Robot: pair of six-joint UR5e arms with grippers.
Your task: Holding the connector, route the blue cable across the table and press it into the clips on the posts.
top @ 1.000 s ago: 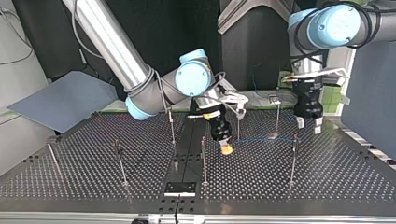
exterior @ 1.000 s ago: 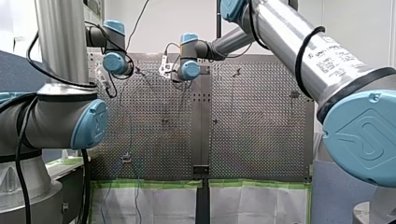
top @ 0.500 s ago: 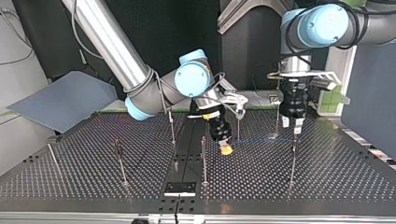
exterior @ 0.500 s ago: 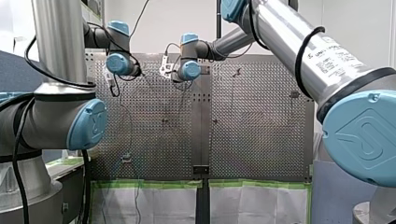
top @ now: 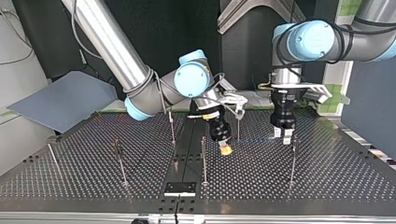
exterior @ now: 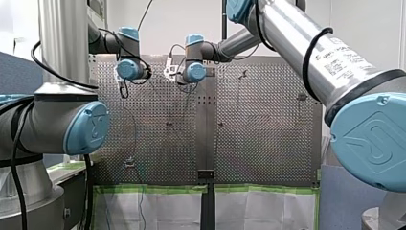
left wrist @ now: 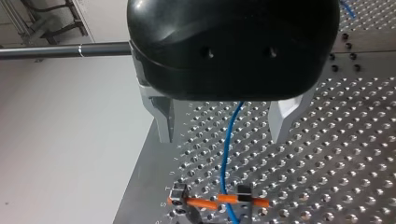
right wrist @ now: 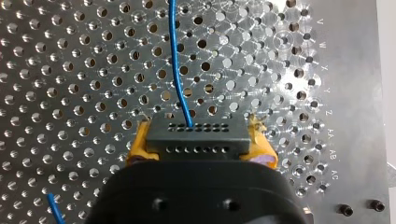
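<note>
Right jaws: closed on the connector (right wrist: 196,139), the yellow pads (right wrist: 138,148) clamping its two ends, low over the table (right wrist: 70,70).
Blue cable (left wrist: 227,154): leaves the connector's face, runs ahead over the table and reaches a clip (left wrist: 243,192) beneath my left arm. I cannot tell whether it is seated there.
Left jaws: open, the metal fingers (left wrist: 164,120) standing either side of the cable and apparently clear of it.
Handling: thin, light and limp. It will likely sag, and may spring out of a clip unless kept taut.
Where to hold: the connector body looks rigid, so it gives a sound grip. Pinch the cable just beside a clip, gently, to press it home.
</note>
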